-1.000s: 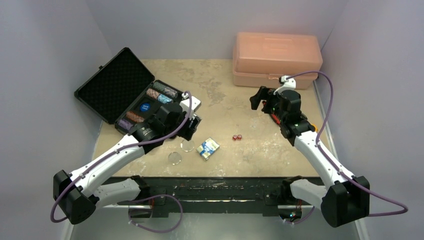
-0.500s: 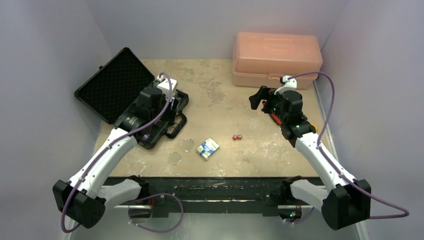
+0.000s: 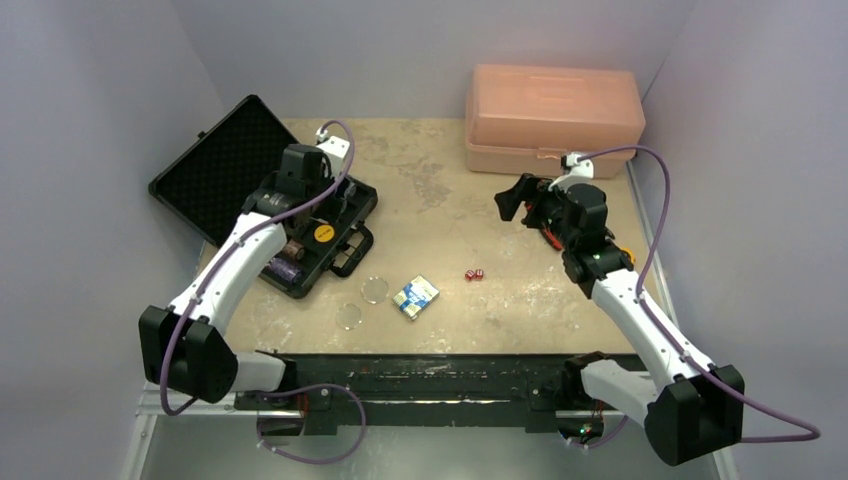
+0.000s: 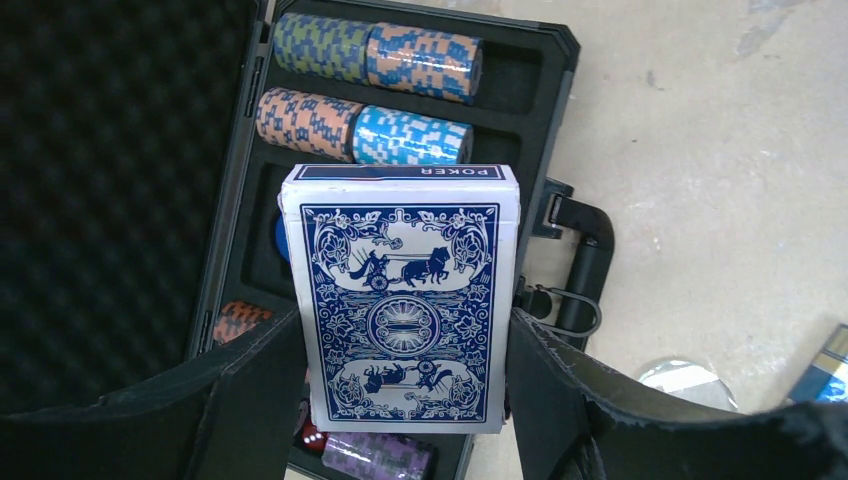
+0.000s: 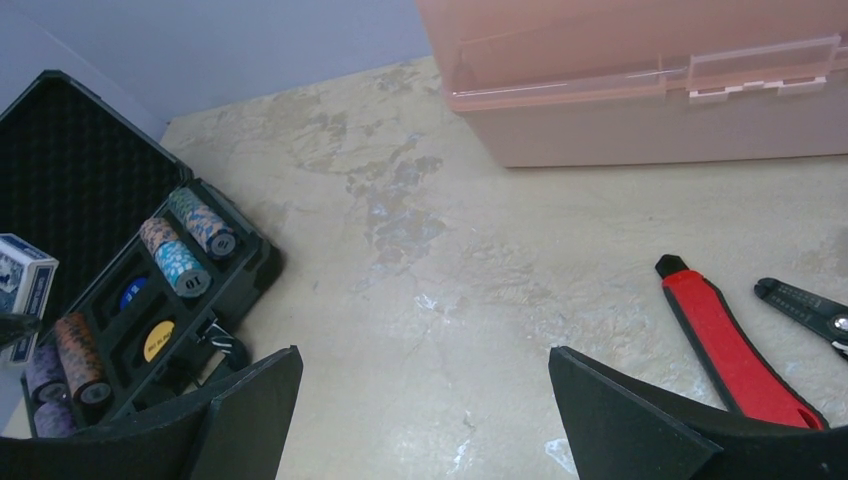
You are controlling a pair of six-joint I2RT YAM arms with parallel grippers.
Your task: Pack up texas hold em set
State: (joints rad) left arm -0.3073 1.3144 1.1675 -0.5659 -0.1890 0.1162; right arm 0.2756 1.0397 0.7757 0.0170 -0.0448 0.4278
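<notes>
The black briefcase (image 3: pixel 352 200) lies open at the left, its foam lid (image 3: pixel 225 165) leaning back. Chip rows (image 4: pixel 370 50) fill its tray (image 4: pixel 545 70). My left gripper (image 3: pixel 318 200) hovers over that tray, shut on a blue card deck (image 4: pixel 405 300) held by its long sides (image 4: pixel 405 345). A second blue deck (image 3: pixel 415 296) lies on the table, with two clear discs (image 3: pixel 375 290) to its left and two tiny red dice (image 3: pixel 474 274) to its right. My right gripper (image 3: pixel 515 200) stands open above bare table (image 5: pixel 425 400), holding nothing.
A pink plastic toolbox (image 3: pixel 553 118) stands shut at the back right. A red utility knife lies on the table just right of my right gripper. The briefcase handle (image 4: pixel 585 260) sticks out toward the table's middle.
My left arm has swung back and left, carrying the deck from near the briefcase's handle to above the briefcase tray. The right arm has barely moved.
</notes>
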